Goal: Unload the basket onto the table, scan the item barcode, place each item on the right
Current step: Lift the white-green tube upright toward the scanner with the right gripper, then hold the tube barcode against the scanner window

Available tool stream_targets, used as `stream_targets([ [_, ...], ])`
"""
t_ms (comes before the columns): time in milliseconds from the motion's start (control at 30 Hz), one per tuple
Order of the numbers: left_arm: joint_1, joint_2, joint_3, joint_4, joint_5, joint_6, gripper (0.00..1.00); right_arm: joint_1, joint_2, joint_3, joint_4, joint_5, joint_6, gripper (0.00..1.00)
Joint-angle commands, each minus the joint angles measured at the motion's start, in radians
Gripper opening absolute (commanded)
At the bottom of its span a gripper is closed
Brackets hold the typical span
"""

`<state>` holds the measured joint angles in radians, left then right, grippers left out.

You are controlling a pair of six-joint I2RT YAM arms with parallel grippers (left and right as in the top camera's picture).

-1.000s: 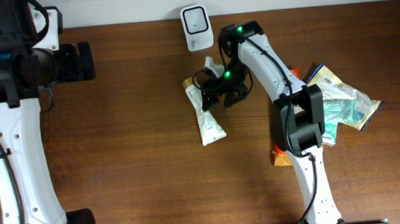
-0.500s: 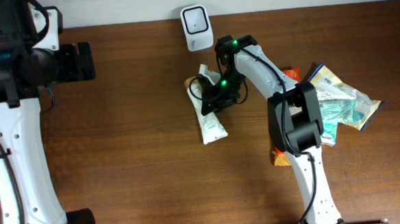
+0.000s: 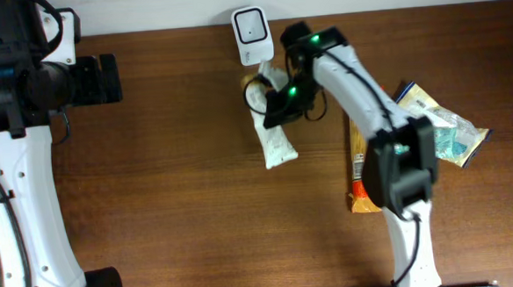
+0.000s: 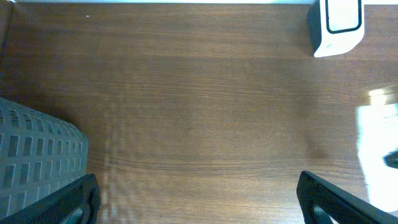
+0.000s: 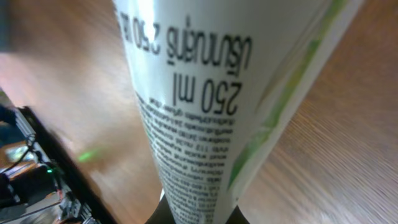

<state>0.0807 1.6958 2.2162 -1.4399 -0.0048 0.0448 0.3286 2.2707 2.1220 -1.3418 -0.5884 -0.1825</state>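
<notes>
The right gripper (image 3: pixel 280 104) pinches the white tube (image 3: pixel 277 144) near its middle, just below the scanner (image 3: pixel 251 24); the left gripper (image 4: pixel 196 200) stands spread.

From overhead, the right tool (image 3: pixel 278 105) covers part of the middle of the white tube (image 3: pixel 274 141), hiding the contact there. The right arm (image 3: pixel 359 77) overlaps part of the orange packet (image 3: pixel 358 169). In the left wrist view the scanner (image 4: pixel 336 25) is cut by the top edge, and the tube is a pale blur at the right edge. The right wrist view crops the tube, its small print too blurred to read.
</notes>
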Motion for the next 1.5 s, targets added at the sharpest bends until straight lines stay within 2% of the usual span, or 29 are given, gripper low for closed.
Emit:
stream_targets([
  [0,0.001,-0.008,0.01,0.002,-0.003,0.012,0.99,0.007,-0.179,0.018,-0.004,-0.028,0.001,0.04],
  [300,0.001,-0.008,0.01,0.002,-0.003,0.012,0.99,0.031,-0.223,0.018,-0.008,-0.034,0.001,0.04],
  [467,0.001,-0.008,0.01,0.002,-0.003,0.012,0.99,-0.006,-0.307,0.018,-0.016,-0.406,-0.026,0.04],
  [667,0.001,-0.008,0.01,0.002,-0.003,0.012,0.99,-0.041,-0.413,0.018,-0.059,-0.461,-0.027,0.04],
  [767,0.001,-0.008,0.01,0.002,-0.003,0.012,0.99,-0.029,-0.423,0.018,-0.034,-0.298,-0.017,0.04],
  [800,0.001,-0.008,0.01,0.002,-0.003,0.012,0.99,0.011,-0.418,0.018,0.021,0.003,0.016,0.04],
  [933,0.001,-0.008,0.01,0.002,-0.003,0.012,0.99,0.149,-0.341,0.013,0.212,0.842,0.102,0.04],
  [967,0.001,-0.008,0.01,0.002,-0.003,0.012,0.99,0.177,-0.296,0.013,0.284,1.008,0.101,0.04],
  [1000,0.001,-0.008,0.01,0.002,-0.003,0.012,0.99,0.188,-0.267,0.013,0.332,1.09,0.085,0.04],
  [1067,0.001,-0.008,0.01,0.002,-0.003,0.012,0.99,0.202,-0.191,0.013,0.474,1.254,-0.026,0.04],
  [1167,0.001,-0.008,0.01,0.002,-0.003,0.012,0.99,0.191,-0.05,0.013,0.826,1.407,-0.311,0.04],
  [1300,0.001,-0.008,0.01,0.002,-0.003,0.012,0.99,0.142,0.066,0.013,1.227,1.398,-0.484,0.04],
  [1433,0.001,-0.008,0.01,0.002,-0.003,0.012,0.99,0.122,0.183,0.013,1.51,1.324,-0.791,0.04],
  [1467,0.001,-0.008,0.01,0.002,-0.003,0.012,0.99,0.122,0.227,0.013,1.639,1.324,-0.867,0.04],
])
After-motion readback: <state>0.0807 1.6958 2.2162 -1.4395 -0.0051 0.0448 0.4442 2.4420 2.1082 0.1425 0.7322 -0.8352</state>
